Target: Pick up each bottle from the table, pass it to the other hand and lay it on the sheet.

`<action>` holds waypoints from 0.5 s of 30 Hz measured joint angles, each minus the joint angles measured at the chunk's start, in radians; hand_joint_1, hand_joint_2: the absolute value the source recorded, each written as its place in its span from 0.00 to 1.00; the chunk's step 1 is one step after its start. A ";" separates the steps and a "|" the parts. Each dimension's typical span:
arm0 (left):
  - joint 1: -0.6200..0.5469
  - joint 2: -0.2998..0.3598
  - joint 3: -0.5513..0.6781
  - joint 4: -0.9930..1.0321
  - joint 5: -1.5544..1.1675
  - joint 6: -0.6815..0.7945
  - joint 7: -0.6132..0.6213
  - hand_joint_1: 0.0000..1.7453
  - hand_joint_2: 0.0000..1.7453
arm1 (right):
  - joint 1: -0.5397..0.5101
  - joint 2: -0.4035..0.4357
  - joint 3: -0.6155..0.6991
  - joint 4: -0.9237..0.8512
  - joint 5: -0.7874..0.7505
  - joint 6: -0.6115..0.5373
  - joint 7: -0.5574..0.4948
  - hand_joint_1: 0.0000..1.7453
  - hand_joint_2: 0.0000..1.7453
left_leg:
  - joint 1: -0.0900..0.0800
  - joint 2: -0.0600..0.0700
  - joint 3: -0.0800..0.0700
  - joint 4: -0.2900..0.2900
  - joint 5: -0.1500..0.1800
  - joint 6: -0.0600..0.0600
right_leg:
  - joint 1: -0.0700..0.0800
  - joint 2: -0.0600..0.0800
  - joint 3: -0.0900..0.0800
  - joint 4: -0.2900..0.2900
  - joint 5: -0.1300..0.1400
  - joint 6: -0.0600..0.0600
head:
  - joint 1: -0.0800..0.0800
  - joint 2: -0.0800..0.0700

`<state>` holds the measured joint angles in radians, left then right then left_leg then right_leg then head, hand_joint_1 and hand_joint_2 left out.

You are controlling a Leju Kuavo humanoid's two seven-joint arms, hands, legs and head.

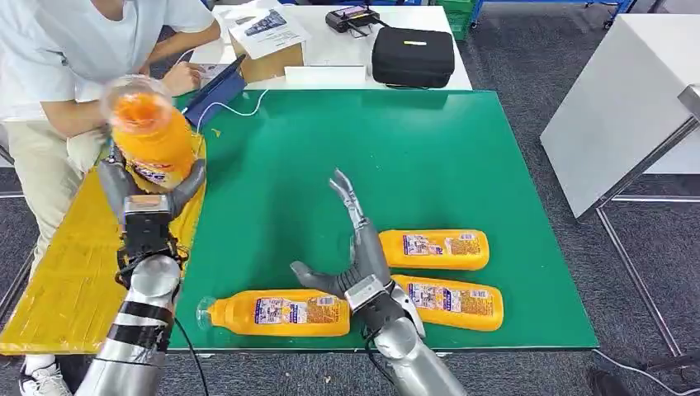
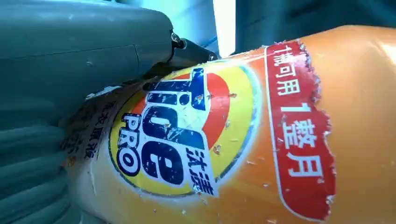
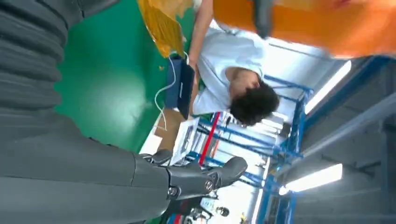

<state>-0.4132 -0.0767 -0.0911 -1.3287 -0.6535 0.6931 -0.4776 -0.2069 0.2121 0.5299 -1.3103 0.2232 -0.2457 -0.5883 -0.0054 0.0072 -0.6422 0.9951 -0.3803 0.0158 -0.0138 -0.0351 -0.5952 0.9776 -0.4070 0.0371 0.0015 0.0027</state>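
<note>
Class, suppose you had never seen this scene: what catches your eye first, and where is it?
The left robot hand holds an orange bottle upright above the yellow sheet. The right robot hand is spread open over the green table, among three lying bottles.

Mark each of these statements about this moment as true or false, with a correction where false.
1. The left hand holds an orange bottle. True.
2. The right hand grips a bottle. False: it is open and holds nothing.
3. Three bottles lie on the green table. True.
4. A bottle already lies on the yellow sheet. False: none lies on it.
5. A person sits at the table's far corner. True.
</note>
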 measured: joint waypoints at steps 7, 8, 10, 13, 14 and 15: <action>-0.050 0.000 0.233 0.078 -0.747 0.001 0.160 1.00 1.00 | 0.030 -0.016 -0.040 -0.085 -0.060 0.005 0.004 0.00 1.00 | 0.000 0.003 0.000 0.000 0.000 0.000 | 0.000 0.002 -0.002 0.000 0.000 -0.001 | 0.000 0.000; -0.053 0.002 0.251 0.087 -0.743 0.001 0.161 1.00 1.00 | 0.033 -0.019 -0.044 -0.093 -0.061 0.006 0.005 0.00 1.00 | 0.000 0.003 0.000 0.000 0.000 -0.001 | 0.000 0.002 -0.001 0.000 0.000 -0.001 | 0.000 0.000; -0.061 0.006 0.278 0.102 -0.739 0.001 0.166 1.00 1.00 | 0.034 -0.023 -0.048 -0.107 -0.062 0.006 0.007 0.00 1.00 | 0.000 0.002 0.000 0.000 0.000 -0.001 | 0.000 0.002 -0.001 0.000 0.000 -0.001 | 0.000 0.000; -0.067 0.009 0.297 0.113 -0.739 0.001 0.166 1.00 1.00 | 0.037 -0.024 -0.049 -0.118 -0.062 0.007 0.007 0.00 1.00 | 0.000 0.002 0.000 0.000 0.000 -0.001 | 0.000 0.002 -0.001 0.000 0.000 -0.001 | 0.000 0.000; -0.069 0.010 0.304 0.117 -0.741 0.002 0.167 1.00 1.00 | 0.037 -0.025 -0.049 -0.122 -0.062 0.007 0.007 0.00 1.00 | 0.000 0.002 0.000 0.000 0.000 -0.001 | 0.000 0.002 -0.001 0.000 0.000 -0.001 | 0.000 0.000; -0.071 0.011 0.307 0.123 -0.768 0.002 0.194 1.00 1.00 | 0.037 -0.025 -0.049 -0.124 -0.065 0.008 0.007 0.00 1.00 | 0.000 0.002 0.000 0.000 0.000 -0.001 | 0.000 0.002 -0.001 0.000 0.000 -0.001 | 0.000 0.000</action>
<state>-0.4841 -0.0657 0.2159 -1.2055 -1.4211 0.6947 -0.2837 -0.1696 0.1869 0.4807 -1.4339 0.1584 -0.2377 -0.5814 -0.0053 0.0091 -0.6425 0.9950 -0.3800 0.0152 -0.0138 -0.0332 -0.5963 0.9778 -0.4068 0.0364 0.0015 0.0027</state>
